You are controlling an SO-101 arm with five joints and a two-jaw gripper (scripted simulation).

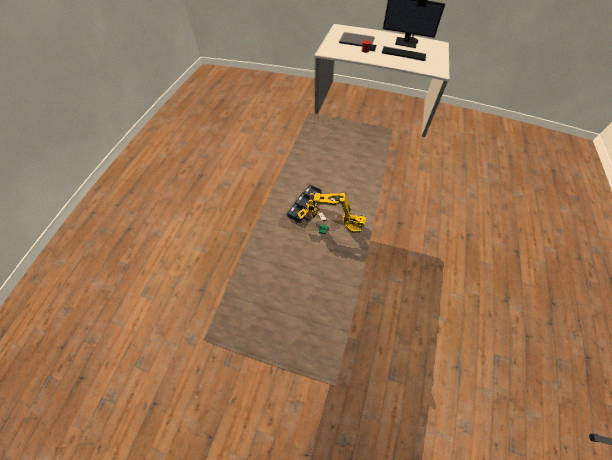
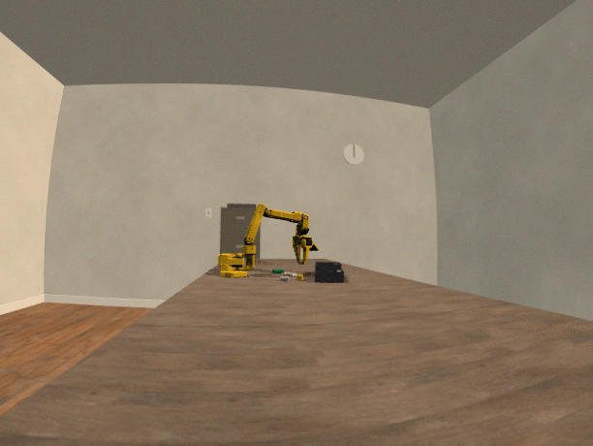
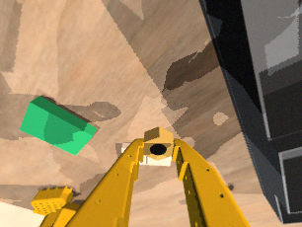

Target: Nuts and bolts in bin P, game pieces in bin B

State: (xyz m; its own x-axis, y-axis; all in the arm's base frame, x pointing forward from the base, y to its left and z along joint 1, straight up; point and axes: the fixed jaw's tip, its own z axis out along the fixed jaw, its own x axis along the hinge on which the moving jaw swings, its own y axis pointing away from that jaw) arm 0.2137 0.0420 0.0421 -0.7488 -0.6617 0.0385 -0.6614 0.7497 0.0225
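Note:
My gripper [image 3: 158,148] is shut on a tan hex nut [image 3: 158,142] with a dark hole and holds it above the table. In the wrist view the two dark bins [image 3: 262,99] lie to the right of the nut; their letters cannot be read. A white domino [image 3: 154,161] lies on the table under the fingers. In the top view the gripper [image 1: 306,212] hangs beside the bins [image 1: 301,202]. In the exterior view the gripper [image 2: 301,257] is raised just left of the bins [image 2: 329,272].
A green block [image 3: 56,125] lies on the table to the left; it also shows in the top view [image 1: 324,229]. A small yellow ridged piece [image 3: 51,199] lies at the lower left. The arm's base [image 1: 356,222] stands to the right.

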